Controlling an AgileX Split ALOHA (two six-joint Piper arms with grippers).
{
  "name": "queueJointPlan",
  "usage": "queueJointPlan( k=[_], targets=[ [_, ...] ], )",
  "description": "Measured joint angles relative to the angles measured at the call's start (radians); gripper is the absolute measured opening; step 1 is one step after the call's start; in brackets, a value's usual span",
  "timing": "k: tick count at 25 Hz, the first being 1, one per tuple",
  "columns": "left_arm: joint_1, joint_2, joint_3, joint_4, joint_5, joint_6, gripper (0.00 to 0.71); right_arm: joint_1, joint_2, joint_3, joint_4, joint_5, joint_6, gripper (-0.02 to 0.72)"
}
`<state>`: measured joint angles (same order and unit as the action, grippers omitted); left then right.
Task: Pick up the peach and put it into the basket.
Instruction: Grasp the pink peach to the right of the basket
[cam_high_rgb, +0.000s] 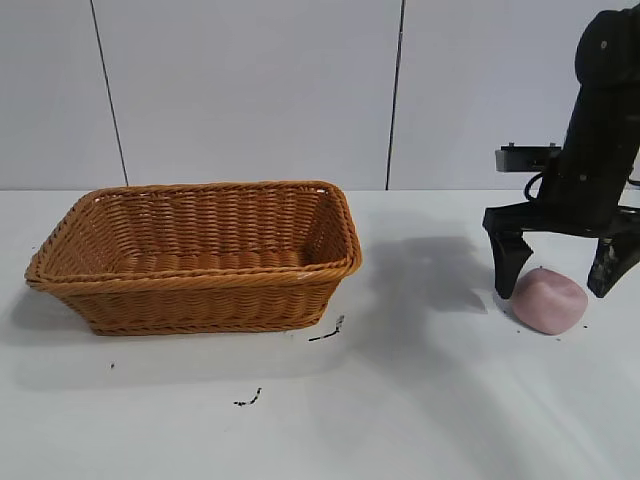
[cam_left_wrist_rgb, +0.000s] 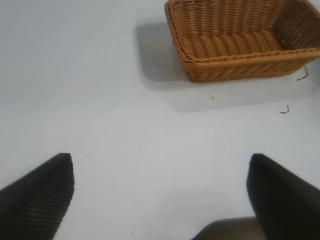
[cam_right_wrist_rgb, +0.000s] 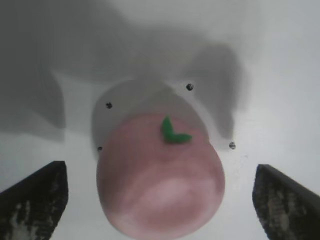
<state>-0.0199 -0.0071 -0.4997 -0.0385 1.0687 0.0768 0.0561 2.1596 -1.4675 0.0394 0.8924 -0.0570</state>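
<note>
The pale pink peach (cam_high_rgb: 548, 300) lies on the white table at the right. In the right wrist view the peach (cam_right_wrist_rgb: 160, 177) shows a small green leaf on top. My right gripper (cam_high_rgb: 560, 270) is open, lowered over the peach, with one finger on each side of it and gaps between; in the right wrist view my right gripper (cam_right_wrist_rgb: 160, 200) straddles the peach. The orange-brown wicker basket (cam_high_rgb: 196, 290) stands at the left, with nothing in it. My left gripper (cam_left_wrist_rgb: 160, 192) is open over bare table, away from the basket (cam_left_wrist_rgb: 240, 70), out of the exterior view.
Small dark marks (cam_high_rgb: 328, 332) lie on the table in front of the basket. The white table (cam_high_rgb: 300, 420) stretches between basket and peach. A pale wall stands behind.
</note>
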Motion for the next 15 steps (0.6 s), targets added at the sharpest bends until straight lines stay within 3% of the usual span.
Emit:
queueJointPlan(
  k=[7,9,11,15],
  targets=[
    [0.000,0.000,0.000,0.000,0.000,0.000,0.692,0.000,0.004,0.000,-0.001,0.009,-0.001,0.689],
    [0.000,0.000,0.000,0.000,0.000,0.000,0.692,0.000,0.004,0.000,-0.001,0.012,-0.002,0.643],
    [0.000,0.000,0.000,0.000,0.000,0.000,0.692,0.000,0.004,0.000,-0.001,0.022,-0.003,0.502],
    [0.000,0.000,0.000,0.000,0.000,0.000,0.692,0.000,0.004,0.000,-0.001,0.028,-0.003,0.127]
  ],
)
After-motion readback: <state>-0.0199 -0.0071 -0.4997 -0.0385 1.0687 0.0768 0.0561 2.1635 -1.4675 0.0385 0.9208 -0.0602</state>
